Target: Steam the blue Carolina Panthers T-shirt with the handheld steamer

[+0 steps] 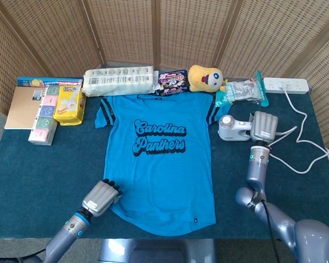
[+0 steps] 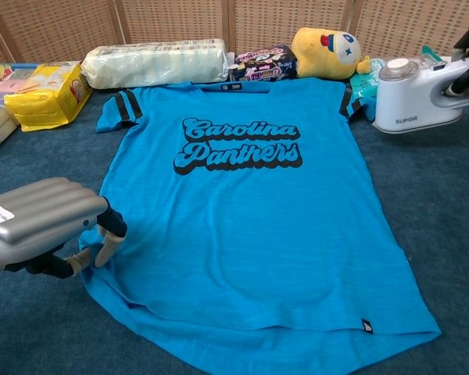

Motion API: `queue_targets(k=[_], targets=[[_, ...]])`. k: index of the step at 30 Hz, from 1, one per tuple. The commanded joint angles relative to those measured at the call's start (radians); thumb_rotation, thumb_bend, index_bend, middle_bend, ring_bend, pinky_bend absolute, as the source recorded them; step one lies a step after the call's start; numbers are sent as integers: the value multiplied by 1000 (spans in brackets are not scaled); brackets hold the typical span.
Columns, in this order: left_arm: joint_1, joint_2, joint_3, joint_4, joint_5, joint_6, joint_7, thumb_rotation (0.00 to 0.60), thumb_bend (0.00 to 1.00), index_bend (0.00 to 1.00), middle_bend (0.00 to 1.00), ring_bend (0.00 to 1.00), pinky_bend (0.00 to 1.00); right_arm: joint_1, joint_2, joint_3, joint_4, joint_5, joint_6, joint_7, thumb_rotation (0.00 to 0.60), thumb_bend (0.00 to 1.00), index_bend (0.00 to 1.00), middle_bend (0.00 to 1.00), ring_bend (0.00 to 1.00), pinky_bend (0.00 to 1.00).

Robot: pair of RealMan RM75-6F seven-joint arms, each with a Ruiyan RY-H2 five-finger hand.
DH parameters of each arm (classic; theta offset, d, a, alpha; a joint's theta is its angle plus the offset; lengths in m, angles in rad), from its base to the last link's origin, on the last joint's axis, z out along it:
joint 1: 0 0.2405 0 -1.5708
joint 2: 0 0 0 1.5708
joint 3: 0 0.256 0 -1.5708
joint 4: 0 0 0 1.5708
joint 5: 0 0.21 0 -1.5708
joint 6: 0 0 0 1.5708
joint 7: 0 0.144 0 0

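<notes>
Head view shows the right hand [image 1: 264, 127] gripping the white handheld steamer [image 1: 234, 129] at right; chest view crops it. Left hand [image 2: 43, 225] pinches the blue Carolina Panthers T-shirt [image 2: 242, 211] hem, lower left.

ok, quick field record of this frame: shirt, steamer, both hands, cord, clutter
shirt: blue T-shirt lies flat on the table, print up, collar toward the screen
steamer: white steamer off the shirt, past its right sleeve
right hand: right hand grips the steamer's handle
left hand: left hand rests at the shirt's lower left hem, fingertips on the fabric
cord: white cord runs to the power strip
clutter: yellow plush toy, snack packs and boxes along the back edge
</notes>
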Motion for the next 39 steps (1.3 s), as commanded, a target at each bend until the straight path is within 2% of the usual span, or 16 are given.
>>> queue_targets(k=[1,12,22,31,39], targets=[[0,0,0,-1,-2,0,1,600,553,641,521,395,375,20,-33,11,58,17,-19,19,600,323,716,733,757,712],[4,10,2,-4,-8,8,-1,600,554,641,521,395,375,59,-141,17,271,29,-62,74,600,318,716,729,740,704],[5,9,5,-2,-4,10,-8,600,553,642,521,395,375,66,-182,6,354,11,-102,95,600,312,643,677,671,653],[4,10,5,1,-6,9,-11,600,554,641,521,394,375,59,-172,-2,351,-8,-131,99,600,308,499,550,556,521],[2,3,5,7,-3,7,-11,600,554,641,521,395,375,33,-132,-13,283,-15,-144,68,600,290,290,358,343,339]])
